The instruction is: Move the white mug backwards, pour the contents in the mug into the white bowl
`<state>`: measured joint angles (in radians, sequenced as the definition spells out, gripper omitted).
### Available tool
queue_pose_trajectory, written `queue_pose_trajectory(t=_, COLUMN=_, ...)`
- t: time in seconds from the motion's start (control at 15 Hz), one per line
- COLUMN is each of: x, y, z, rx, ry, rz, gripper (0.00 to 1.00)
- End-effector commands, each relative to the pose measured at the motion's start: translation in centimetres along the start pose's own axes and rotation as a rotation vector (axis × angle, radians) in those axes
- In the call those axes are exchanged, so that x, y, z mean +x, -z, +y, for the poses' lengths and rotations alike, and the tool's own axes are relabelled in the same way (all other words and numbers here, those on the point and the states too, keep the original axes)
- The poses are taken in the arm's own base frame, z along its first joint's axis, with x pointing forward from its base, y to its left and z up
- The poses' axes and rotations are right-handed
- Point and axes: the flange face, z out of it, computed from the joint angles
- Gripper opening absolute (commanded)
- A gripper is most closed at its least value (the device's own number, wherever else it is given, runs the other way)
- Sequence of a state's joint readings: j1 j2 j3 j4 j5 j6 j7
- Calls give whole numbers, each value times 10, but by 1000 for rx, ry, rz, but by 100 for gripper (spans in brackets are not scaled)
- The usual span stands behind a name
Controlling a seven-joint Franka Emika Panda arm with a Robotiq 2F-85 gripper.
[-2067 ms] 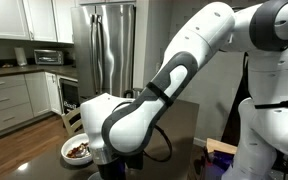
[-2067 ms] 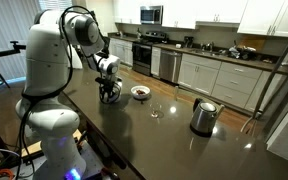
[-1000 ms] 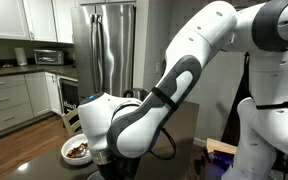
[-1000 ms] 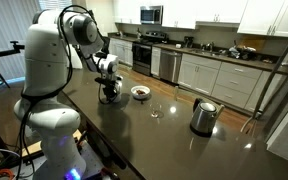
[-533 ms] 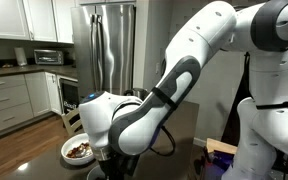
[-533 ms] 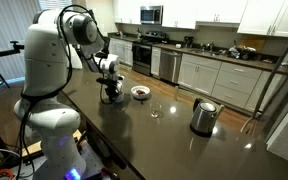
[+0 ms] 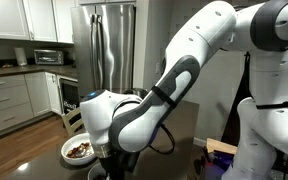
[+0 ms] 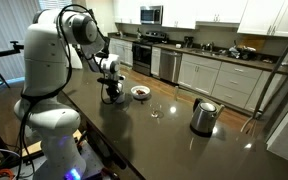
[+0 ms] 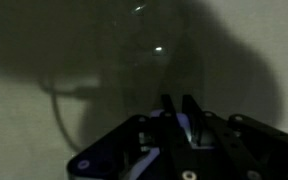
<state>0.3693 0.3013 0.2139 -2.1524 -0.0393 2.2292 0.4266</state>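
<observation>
My gripper [image 8: 111, 93] is down at the dark table [image 8: 174, 135], just to the side of the white bowl [image 8: 141, 92]. The bowl holds brown bits and also shows in an exterior view [image 7: 77, 150], beside the wrist. In the wrist view the two fingers [image 9: 179, 102] stand close together with a thin pale surface between them, which looks like the wall of the white mug [image 9: 184, 128]. That view is very dark. In both exterior views the mug is partly visible at the gripper.
A clear drinking glass [image 8: 156, 110] stands on the table past the bowl. A steel kettle with a black handle [image 8: 203, 116] stands further along. The robot base [image 8: 75, 167] is at the table's near end. Kitchen counters and a stove lie behind.
Over the last two seconds the wrist shifted slightly at the table beside the bowl. Nothing visibly moved in the last half second.
</observation>
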Motion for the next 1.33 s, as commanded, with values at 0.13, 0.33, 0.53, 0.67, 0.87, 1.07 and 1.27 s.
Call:
queue_pose_trajectory(t=0.13, x=-14, y=23, z=13, rx=21, ry=37, rz=-22, gripper=8)
queue_pose_trajectory(t=0.33, x=-16, y=32, z=19, rx=24, ry=46, rz=-31, gripper=8)
queue_pose_trajectory(t=0.53, x=-18, y=37, z=24, rx=24, ry=45, rz=-41, gripper=8)
queue_pose_trajectory(t=0.67, x=-18, y=39, z=29, rx=24, ry=40, rz=-43, gripper=8)
queue_pose_trajectory(t=0.87, x=-19, y=40, z=36, rx=37, ry=33, rz=-39, gripper=8)
queue_pose_trajectory(t=1.07, x=-18, y=40, z=39, rx=63, ry=31, rz=-39, gripper=8)
queue_pose_trajectory(t=1.27, x=-16, y=42, z=39, rx=91, ry=38, rz=-36, gripper=8)
